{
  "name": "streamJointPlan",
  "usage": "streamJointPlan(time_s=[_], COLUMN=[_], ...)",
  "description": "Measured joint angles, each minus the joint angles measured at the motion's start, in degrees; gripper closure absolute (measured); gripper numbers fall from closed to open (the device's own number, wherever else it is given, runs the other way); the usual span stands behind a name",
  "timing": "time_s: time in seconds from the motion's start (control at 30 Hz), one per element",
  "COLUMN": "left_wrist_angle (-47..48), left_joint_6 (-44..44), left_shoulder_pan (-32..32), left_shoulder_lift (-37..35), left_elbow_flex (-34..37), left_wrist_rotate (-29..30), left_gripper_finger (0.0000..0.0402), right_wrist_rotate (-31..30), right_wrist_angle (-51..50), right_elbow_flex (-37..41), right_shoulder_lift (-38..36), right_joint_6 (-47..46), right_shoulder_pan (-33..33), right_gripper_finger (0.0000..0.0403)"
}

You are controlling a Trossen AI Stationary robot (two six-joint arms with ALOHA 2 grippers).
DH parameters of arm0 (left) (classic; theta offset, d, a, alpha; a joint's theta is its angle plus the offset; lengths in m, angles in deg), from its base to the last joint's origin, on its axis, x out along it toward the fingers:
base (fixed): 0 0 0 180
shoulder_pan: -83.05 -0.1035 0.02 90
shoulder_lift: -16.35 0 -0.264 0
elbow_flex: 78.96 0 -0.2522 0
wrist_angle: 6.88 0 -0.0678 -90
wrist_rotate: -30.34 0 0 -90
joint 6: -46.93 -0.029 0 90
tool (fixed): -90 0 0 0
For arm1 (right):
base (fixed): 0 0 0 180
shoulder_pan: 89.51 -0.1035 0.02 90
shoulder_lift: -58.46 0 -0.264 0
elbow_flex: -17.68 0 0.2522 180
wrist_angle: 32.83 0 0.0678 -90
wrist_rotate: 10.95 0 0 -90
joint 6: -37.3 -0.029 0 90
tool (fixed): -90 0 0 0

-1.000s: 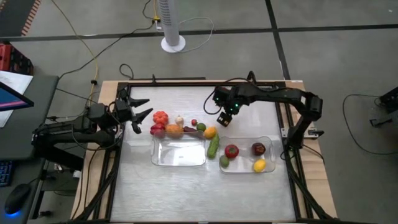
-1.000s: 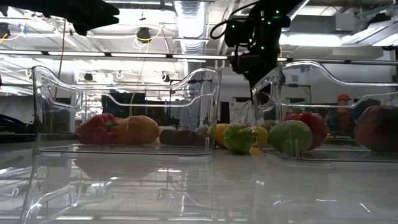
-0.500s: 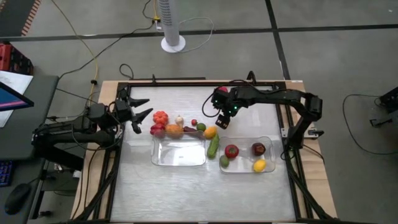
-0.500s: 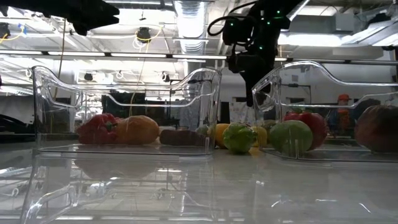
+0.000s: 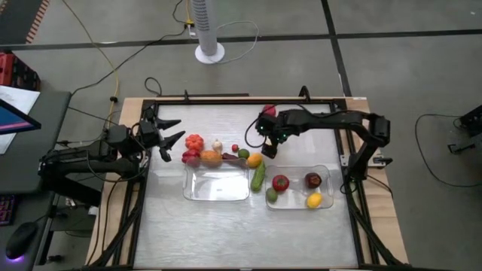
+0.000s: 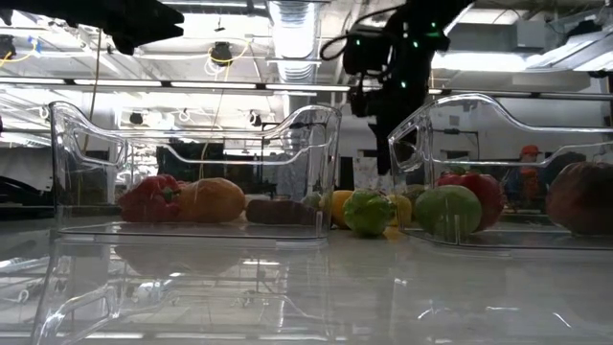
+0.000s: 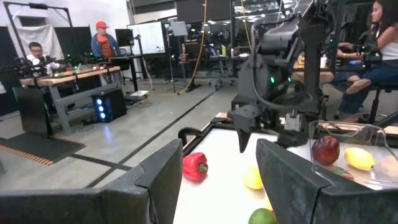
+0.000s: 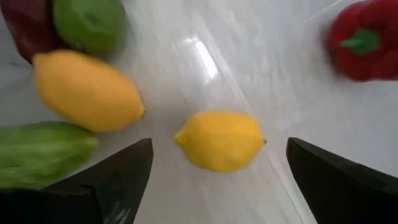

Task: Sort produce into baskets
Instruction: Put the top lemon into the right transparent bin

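Two dark jointed arms, black cabling, green indicator lights on right arm [image 5: 331,120]

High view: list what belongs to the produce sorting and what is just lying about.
Part of the job:
- left basket, no produce visibly in it
- right basket, holding a tomato and a lemon
- cucumber between the baskets
- red pepper
- right gripper, fingers open above the loose produce
- left gripper, open, waiting

Lying about:
- fan base
- floor cable

Robotics lab: workbenches [image 7: 74,78], whiteboard [image 7: 147,37], seated people [image 7: 379,56], exposed ceiling ducts [image 6: 292,24]
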Motion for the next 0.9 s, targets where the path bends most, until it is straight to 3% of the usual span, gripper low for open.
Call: streamJointPlan(time_s=[0.6, 0.9], left_wrist_angle=[0.0, 0.0], left_joint_6=[0.0, -0.2], left_shoulder_pan=[0.0, 0.0], left_shoulder_lift=[0.0, 0.0], left_elbow_flex=[0.0, 0.0], left_wrist_rotate=[0.0, 0.0], left_gripper_finger=[0.0209, 0.0209], right_wrist_rotate=[1.9, 3.1], right_wrist_angle=[14.3, 17.0], right_elbow_flex=[11.9, 12.7], right_shoulder_lift=[0.0, 0.0], right_joint_6=[2.0, 4.3], right_shoulder_pan=[1.0, 2.9], right_gripper_finger=[0.0020, 0.0090])
